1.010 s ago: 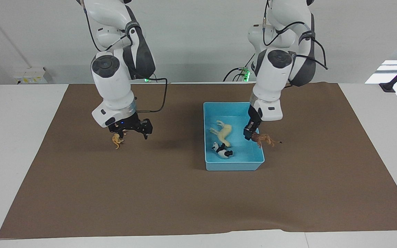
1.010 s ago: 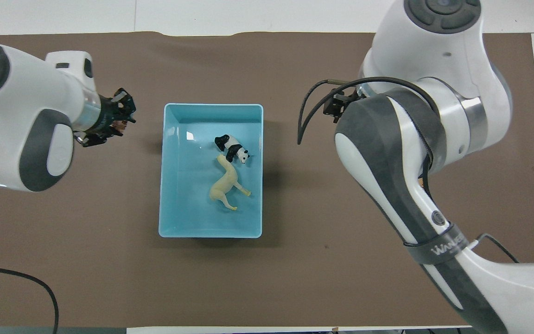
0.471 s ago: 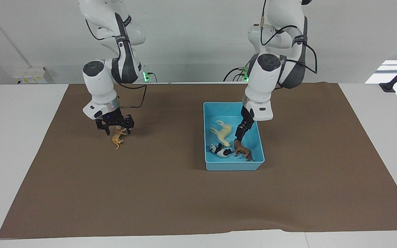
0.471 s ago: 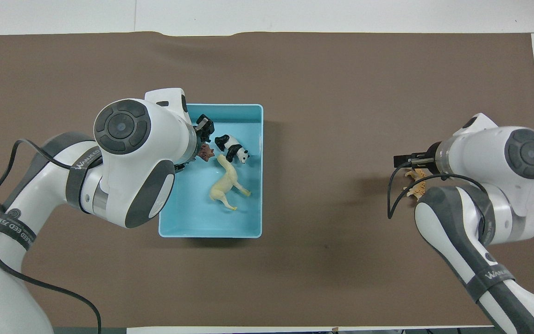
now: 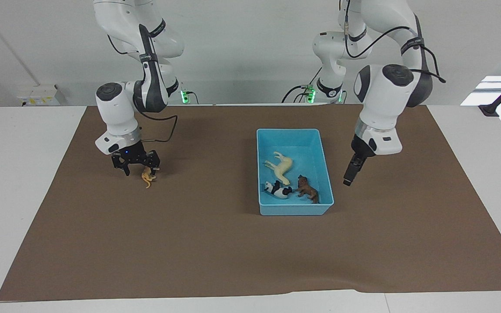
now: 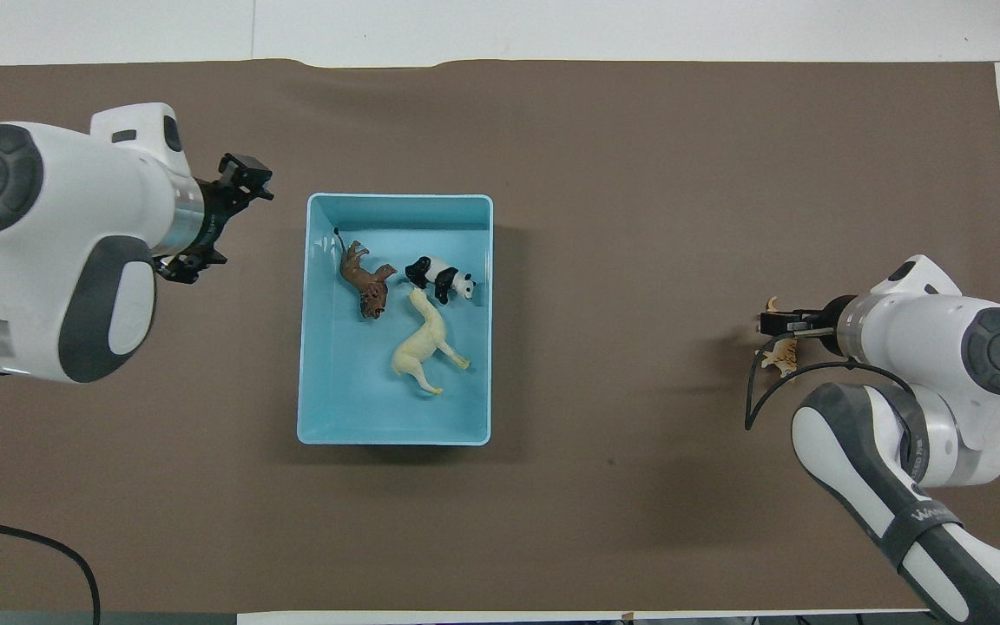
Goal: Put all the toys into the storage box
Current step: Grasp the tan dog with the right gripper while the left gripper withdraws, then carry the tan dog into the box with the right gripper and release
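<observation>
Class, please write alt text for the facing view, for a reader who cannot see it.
A blue box on a brown mat holds a horse, panda and lion. The right end effector is open and low over a tiger on the mat; the left end effector hangs beside the box.

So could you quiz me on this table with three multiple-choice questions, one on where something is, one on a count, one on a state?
1. Where is the tiger?
A. in the blue box
B. on the brown mat, under the right gripper
C. on the white table edge

2. How many toys lie in the blue box?
A. one
B. two
C. three

3. What is the left gripper holding?
A. nothing
B. the lion
C. the horse

Answers:
1 B: it lies below the right gripper.
2 C: horse, panda and lion.
3 A: it hangs empty beside the box.
</observation>
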Action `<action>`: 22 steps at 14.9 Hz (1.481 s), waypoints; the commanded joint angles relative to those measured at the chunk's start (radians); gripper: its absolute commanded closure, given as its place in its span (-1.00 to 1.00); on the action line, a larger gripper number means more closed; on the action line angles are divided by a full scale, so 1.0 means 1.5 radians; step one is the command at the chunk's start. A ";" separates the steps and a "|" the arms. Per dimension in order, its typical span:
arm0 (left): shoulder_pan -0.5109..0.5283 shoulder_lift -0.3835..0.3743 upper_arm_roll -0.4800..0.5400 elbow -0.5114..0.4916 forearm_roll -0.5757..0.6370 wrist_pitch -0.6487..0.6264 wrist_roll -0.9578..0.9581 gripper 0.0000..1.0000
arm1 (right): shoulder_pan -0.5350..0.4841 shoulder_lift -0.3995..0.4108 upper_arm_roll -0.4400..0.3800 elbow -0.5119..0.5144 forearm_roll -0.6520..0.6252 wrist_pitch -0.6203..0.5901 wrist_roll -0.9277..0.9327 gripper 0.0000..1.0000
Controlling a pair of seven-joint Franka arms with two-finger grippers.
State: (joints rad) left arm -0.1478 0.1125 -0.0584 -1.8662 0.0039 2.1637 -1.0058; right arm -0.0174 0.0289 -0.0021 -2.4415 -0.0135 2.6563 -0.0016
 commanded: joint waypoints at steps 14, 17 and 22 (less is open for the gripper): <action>0.111 -0.106 0.027 0.115 -0.001 -0.386 0.658 -1.00 | 0.017 0.031 0.010 -0.051 0.022 0.108 0.055 1.00; 0.104 -0.109 0.032 0.110 -0.001 -0.383 0.669 -1.00 | 0.021 0.030 0.011 -0.026 0.022 0.061 0.053 1.00; 0.103 -0.089 0.034 0.128 -0.007 -0.393 0.694 -1.00 | 0.057 0.022 0.036 0.199 0.021 -0.258 0.112 1.00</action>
State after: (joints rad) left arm 0.0285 -0.0570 -0.0290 -1.7190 0.0025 1.6114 0.0139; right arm 0.0286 0.0576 0.0339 -2.3212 0.0079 2.4746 0.0871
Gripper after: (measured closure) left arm 0.000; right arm 0.432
